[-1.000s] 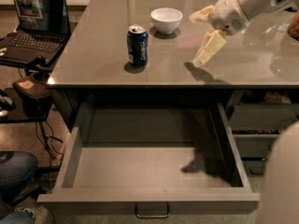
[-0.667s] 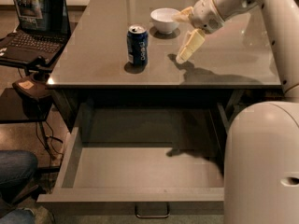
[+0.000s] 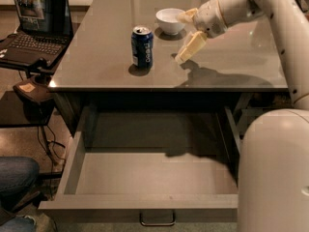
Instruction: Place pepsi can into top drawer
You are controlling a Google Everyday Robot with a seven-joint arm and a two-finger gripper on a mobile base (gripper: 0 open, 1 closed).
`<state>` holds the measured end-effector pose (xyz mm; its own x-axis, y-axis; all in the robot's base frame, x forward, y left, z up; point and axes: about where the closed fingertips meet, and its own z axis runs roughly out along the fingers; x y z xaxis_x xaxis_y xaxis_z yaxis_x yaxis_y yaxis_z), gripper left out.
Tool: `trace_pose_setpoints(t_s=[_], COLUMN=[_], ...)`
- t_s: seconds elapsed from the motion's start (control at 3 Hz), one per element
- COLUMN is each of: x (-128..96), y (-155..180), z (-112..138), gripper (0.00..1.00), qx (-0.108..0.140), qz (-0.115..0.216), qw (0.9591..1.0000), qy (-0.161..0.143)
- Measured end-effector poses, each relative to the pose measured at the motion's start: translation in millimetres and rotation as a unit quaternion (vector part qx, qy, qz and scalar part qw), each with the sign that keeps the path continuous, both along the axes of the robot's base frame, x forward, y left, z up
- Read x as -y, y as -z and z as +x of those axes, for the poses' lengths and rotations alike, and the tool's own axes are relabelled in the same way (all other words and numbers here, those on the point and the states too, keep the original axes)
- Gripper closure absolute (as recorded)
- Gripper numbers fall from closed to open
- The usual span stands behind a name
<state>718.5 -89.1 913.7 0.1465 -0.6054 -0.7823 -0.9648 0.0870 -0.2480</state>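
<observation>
Pepsi can [image 3: 142, 46], dark blue and silver-topped, stands upright at upper centre; gripper [image 3: 180, 37] hovers just right, fingers apart. Top drawer [image 3: 96, 203] lies open below, grey floor showing.

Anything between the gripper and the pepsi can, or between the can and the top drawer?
Nothing visible. The open gripper hangs right of the pepsi can; the white bowl sits behind that line. The top drawer is pulled out below, nothing showing inside.

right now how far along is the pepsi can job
Done: the top drawer is pulled open. In hand: the gripper hangs open over the table, short of the pepsi can, holding nothing. Left: grasp the can, which stands upright on the table, and lower it into the drawer.
</observation>
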Motion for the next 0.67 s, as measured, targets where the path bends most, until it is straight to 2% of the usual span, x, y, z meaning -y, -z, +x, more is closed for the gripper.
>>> trace_pose_setpoints(t_s=[0.33, 0.67], x=[-13.5, -13.4], y=[-11.4, -11.1], z=[14.1, 14.3], gripper=[0.0, 0.0], qx=[0.021, 0.021], qz=[0.032, 0.031], qw=[0.9992, 0.9992], qy=[0.015, 0.015])
